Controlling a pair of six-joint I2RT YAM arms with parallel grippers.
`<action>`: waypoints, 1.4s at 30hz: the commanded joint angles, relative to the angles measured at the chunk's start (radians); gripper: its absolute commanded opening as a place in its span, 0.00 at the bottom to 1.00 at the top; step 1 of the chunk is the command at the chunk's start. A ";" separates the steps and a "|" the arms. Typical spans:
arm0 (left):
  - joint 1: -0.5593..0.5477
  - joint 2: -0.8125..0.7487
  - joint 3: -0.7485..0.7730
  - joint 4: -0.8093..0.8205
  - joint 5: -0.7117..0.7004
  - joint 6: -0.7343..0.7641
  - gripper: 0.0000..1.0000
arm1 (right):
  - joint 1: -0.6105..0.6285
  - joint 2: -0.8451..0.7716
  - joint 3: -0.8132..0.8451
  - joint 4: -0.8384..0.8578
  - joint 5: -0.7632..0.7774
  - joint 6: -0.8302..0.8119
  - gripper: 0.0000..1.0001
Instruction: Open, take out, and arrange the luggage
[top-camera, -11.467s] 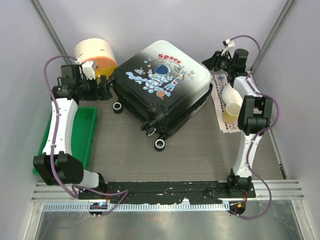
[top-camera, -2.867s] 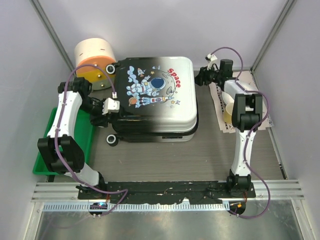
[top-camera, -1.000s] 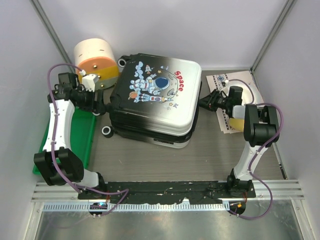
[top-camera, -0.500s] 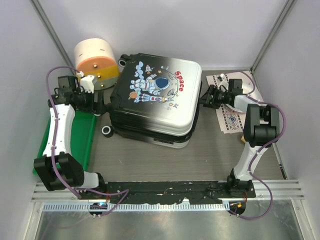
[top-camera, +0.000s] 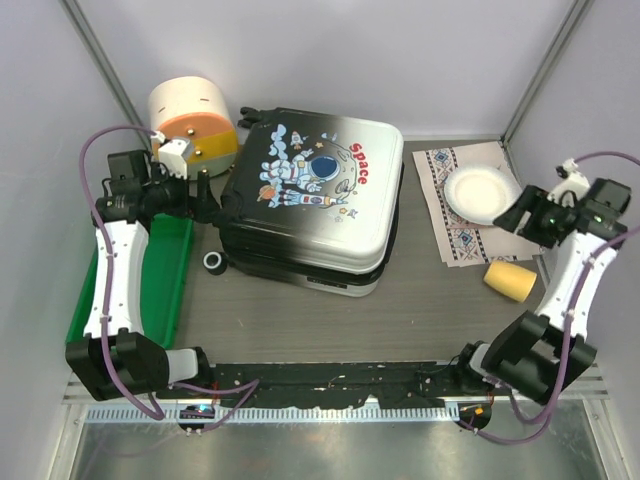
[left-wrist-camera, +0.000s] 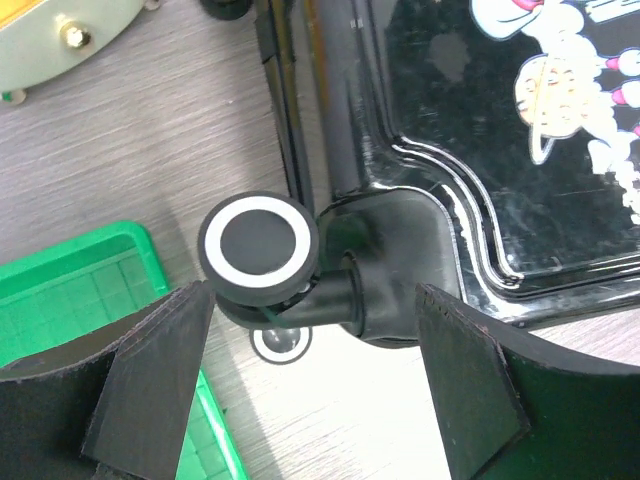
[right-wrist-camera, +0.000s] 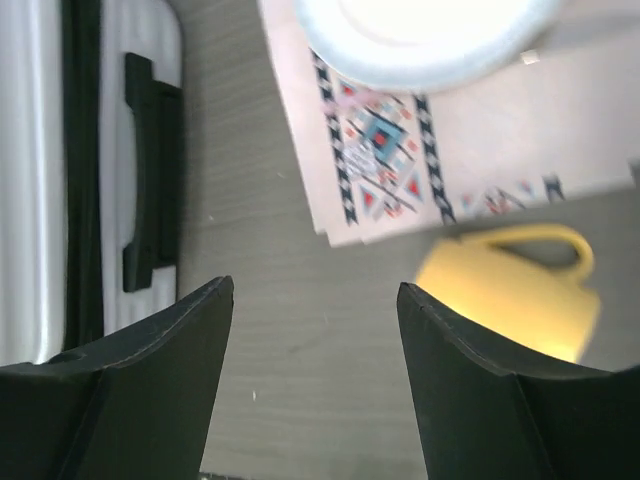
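The luggage (top-camera: 312, 200) lies flat and closed in the middle of the table, astronaut print up, its black end and wheels to the left. My left gripper (top-camera: 206, 206) is open at its left side. In the left wrist view its jaws (left-wrist-camera: 315, 300) straddle one black wheel (left-wrist-camera: 260, 245) and its bracket without gripping; a second wheel (left-wrist-camera: 280, 343) shows below. My right gripper (top-camera: 512, 218) is open and empty, held above the table right of the suitcase. The right wrist view (right-wrist-camera: 315, 290) shows the suitcase's side handle (right-wrist-camera: 150, 170) at the left.
A green tray (top-camera: 165, 270) lies at the left. A cream-and-orange cylinder (top-camera: 192, 120) stands at the back left. A patterned mat (top-camera: 455, 235) at the right carries a white plate (top-camera: 480, 192). A yellow cup (top-camera: 508, 281) lies on its side by the mat's near edge.
My right arm has pulled away from the suitcase's right side, out to the right. The yellow cup now lies on its side off the mat, and the plate is uncovered. The left gripper shifted slightly.
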 joint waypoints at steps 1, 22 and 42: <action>-0.007 -0.033 -0.018 0.080 0.078 -0.040 0.86 | -0.160 -0.055 -0.029 -0.286 0.120 -0.187 0.73; -0.010 -0.064 -0.003 0.089 0.115 -0.039 0.85 | -0.526 0.282 -0.152 -0.200 -0.070 -0.550 0.74; -0.010 -0.053 -0.018 0.069 0.103 0.011 0.84 | -0.339 0.332 -0.092 -0.065 -0.149 -0.466 0.25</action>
